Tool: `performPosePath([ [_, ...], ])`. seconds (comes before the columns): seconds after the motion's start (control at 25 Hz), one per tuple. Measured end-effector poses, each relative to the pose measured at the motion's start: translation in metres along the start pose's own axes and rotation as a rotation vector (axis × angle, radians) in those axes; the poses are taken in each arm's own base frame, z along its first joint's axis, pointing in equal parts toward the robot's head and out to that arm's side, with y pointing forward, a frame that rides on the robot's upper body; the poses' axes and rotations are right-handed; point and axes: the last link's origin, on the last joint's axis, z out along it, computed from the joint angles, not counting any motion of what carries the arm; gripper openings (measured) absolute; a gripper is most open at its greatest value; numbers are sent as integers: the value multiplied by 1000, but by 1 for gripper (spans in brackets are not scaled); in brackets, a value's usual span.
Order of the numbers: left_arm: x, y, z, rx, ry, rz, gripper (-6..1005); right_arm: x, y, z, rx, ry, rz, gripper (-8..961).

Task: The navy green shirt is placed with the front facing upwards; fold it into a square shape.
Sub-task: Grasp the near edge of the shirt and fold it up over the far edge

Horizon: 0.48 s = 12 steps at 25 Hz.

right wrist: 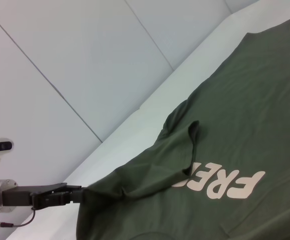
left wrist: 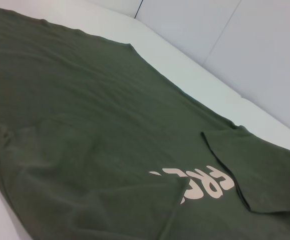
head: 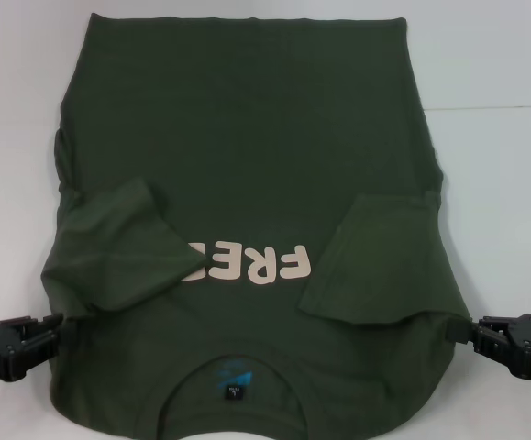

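The green shirt (head: 247, 165) lies flat on the white table (head: 503, 64), front up, collar nearest me, both sleeves already folded in over the lettering. My left gripper (head: 52, 330) is at the shirt's left shoulder edge and my right gripper (head: 462, 332) at the right one. Each seems pinched on the fabric, though I can't tell for sure. Gripping both shoulders should let me carry the collar end forward evenly.
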Motion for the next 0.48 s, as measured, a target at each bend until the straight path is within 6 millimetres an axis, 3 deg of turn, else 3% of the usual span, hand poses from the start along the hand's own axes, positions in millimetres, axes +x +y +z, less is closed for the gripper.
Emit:
performPosePath([
  [0.16,-2,-1,0,12,-8,-1,263,-1,0,1,-1,1,4,23],
  [0.4,-7,-3,-4,41,-7,-13,257,-2,0,2,-5,1,2,23],
  [0.48,-8,-4,-5,50,-7,-14,310,-3,0,2,-6,1,0,23],
])
